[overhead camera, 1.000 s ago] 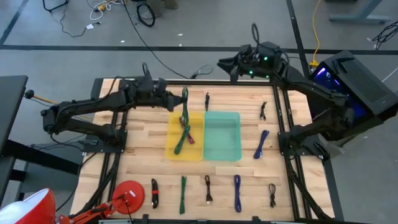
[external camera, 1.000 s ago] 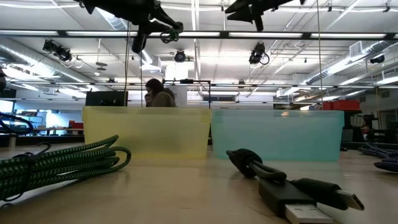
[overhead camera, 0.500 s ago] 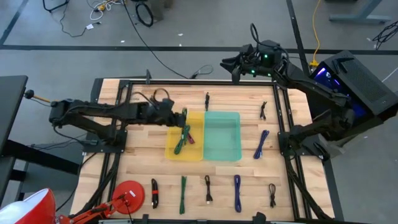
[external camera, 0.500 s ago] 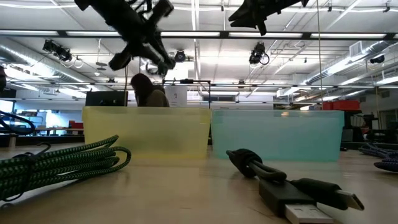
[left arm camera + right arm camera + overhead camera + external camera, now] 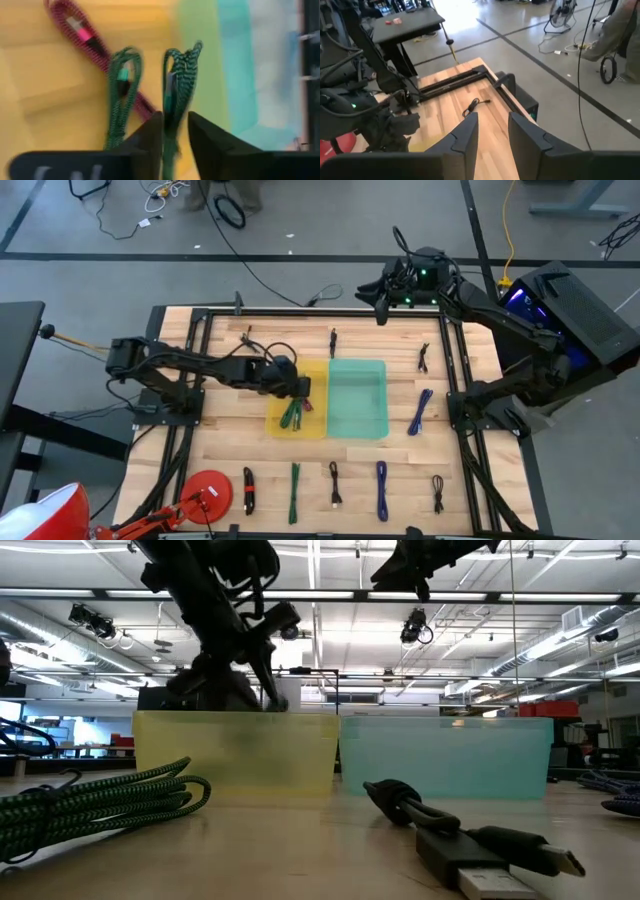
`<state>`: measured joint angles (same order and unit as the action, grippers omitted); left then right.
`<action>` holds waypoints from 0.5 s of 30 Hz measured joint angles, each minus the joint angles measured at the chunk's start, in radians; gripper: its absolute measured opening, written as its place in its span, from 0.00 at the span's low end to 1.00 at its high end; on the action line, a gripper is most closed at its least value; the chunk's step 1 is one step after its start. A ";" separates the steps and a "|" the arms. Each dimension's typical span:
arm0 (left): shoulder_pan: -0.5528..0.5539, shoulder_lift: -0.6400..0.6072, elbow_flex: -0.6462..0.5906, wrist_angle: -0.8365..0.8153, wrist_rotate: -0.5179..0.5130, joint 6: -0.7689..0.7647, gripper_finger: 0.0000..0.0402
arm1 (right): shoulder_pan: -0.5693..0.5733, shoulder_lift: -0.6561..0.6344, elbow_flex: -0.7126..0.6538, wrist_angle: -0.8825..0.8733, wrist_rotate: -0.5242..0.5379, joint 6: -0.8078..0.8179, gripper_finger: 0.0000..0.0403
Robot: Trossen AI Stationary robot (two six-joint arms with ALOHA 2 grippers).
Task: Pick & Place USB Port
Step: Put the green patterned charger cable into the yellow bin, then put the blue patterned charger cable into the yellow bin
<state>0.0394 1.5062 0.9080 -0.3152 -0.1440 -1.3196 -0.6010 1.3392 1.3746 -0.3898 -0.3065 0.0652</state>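
Observation:
My left gripper [image 5: 298,387] [image 5: 175,120] reaches down into the yellow bin [image 5: 275,420] [image 5: 235,752], letting go of a green braided USB cable [image 5: 177,75]. On the bin's floor lie a second green cable [image 5: 120,95] [image 5: 290,415] and a pink cable [image 5: 80,32]. The teal bin [image 5: 357,398] [image 5: 445,755] stands against the yellow bin's right side. My right gripper [image 5: 378,288] [image 5: 493,132] waits high over the table's far edge, open and holding nothing. My left gripper is letting go of the bundled green cable between its two fingers, a finger [image 5: 150,137] on each side of the bundle [image 5: 170,112]. It comes from above, pointing down. The cable's looped end [image 5: 192,50] hangs below the fingers inside the yellow bin; whether it touches the floor I cannot tell.
More cables lie in rows: black ones [image 5: 333,340] [image 5: 423,358] and a blue one [image 5: 420,412] toward the far and right sides, several along the near edge [image 5: 294,490] [image 5: 381,488]. The low view shows a green cable [image 5: 100,800] and a black USB cable [image 5: 460,835] close by.
My left gripper has carried the green cable from beyond the yellow bin's far edge toward the table's near side, then down into the bin. The cable, which hung over the bin's far edge, is now inside it. The right arm has barely moved.

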 joint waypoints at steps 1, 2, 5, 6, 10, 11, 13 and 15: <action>0.005 0.005 -0.001 0.003 0.002 0.001 0.30 | 0.000 0.000 0.000 -0.004 0.000 0.000 0.27; 0.016 0.009 0.000 0.019 0.014 0.003 0.34 | 0.000 0.000 0.000 -0.003 0.000 0.000 0.27; 0.047 0.010 0.000 0.013 0.052 0.045 0.42 | 0.000 0.000 0.000 -0.022 -0.001 0.002 0.27; 0.057 0.010 0.000 0.016 0.057 0.058 0.45 | 0.000 0.000 0.000 -0.042 -0.001 0.004 0.27; 0.103 -0.009 0.001 0.034 0.062 0.158 0.52 | 0.000 -0.001 0.000 -0.194 -0.029 0.034 0.27; 0.117 -0.021 0.000 0.034 0.065 0.185 0.53 | 0.000 -0.004 0.000 -0.250 -0.037 0.039 0.27; 0.148 -0.046 -0.001 0.046 0.070 0.247 0.55 | 0.003 -0.015 0.000 -0.362 -0.042 0.047 0.27; 0.181 -0.080 0.000 0.047 0.093 0.323 0.55 | 0.013 -0.031 0.000 -0.473 -0.037 0.070 0.27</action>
<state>0.2202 1.4266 0.9084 -0.2684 -0.0509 -0.9965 -0.5876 1.3080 1.3746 -0.8633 -0.3440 0.1354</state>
